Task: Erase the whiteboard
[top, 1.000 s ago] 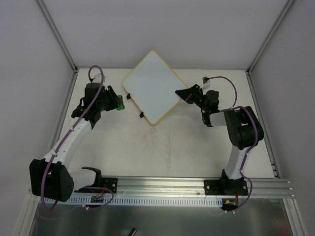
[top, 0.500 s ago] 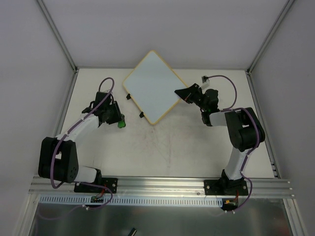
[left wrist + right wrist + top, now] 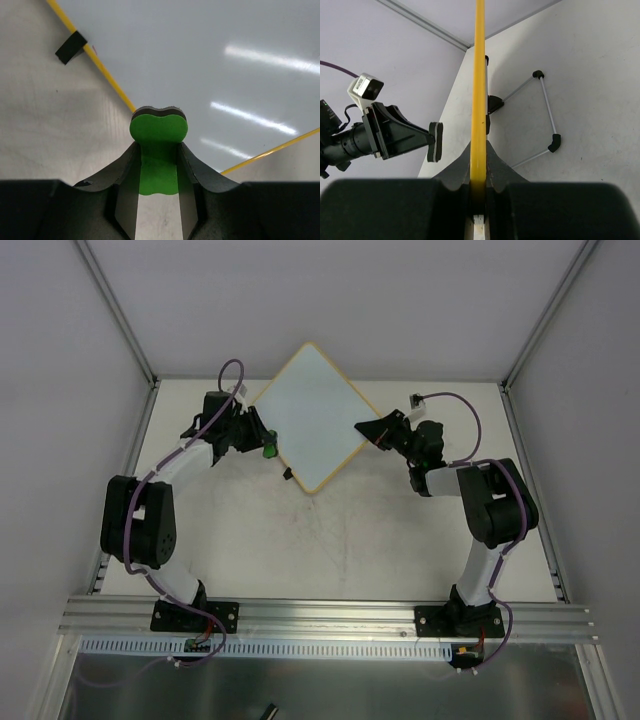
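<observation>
The whiteboard (image 3: pixel 310 415) stands as a diamond at the back of the table, white with a yellow-orange rim and two black clips (image 3: pixel 259 435) on its lower left edge. My right gripper (image 3: pixel 372 432) is shut on its right edge; the right wrist view shows the yellow rim (image 3: pixel 479 75) edge-on between the right gripper (image 3: pixel 478 150) jaws. My left gripper (image 3: pixel 262 445) is shut on a green eraser (image 3: pixel 268 451) at the board's left edge. In the left wrist view the eraser (image 3: pixel 159 131) sticks out of the left gripper (image 3: pixel 158 150), over the rim of the board (image 3: pixel 200 60).
A thin wire stand (image 3: pixel 547 115) with black tips lies on the table behind the board. One black clip (image 3: pixel 70 46) shows up left in the left wrist view. Grey walls close the back and both sides, and an aluminium rail (image 3: pixel 330 615) runs along the near edge.
My left gripper has swung away from the board, then back up to its left edge, holding the green eraser. The right gripper and the board have not moved.
</observation>
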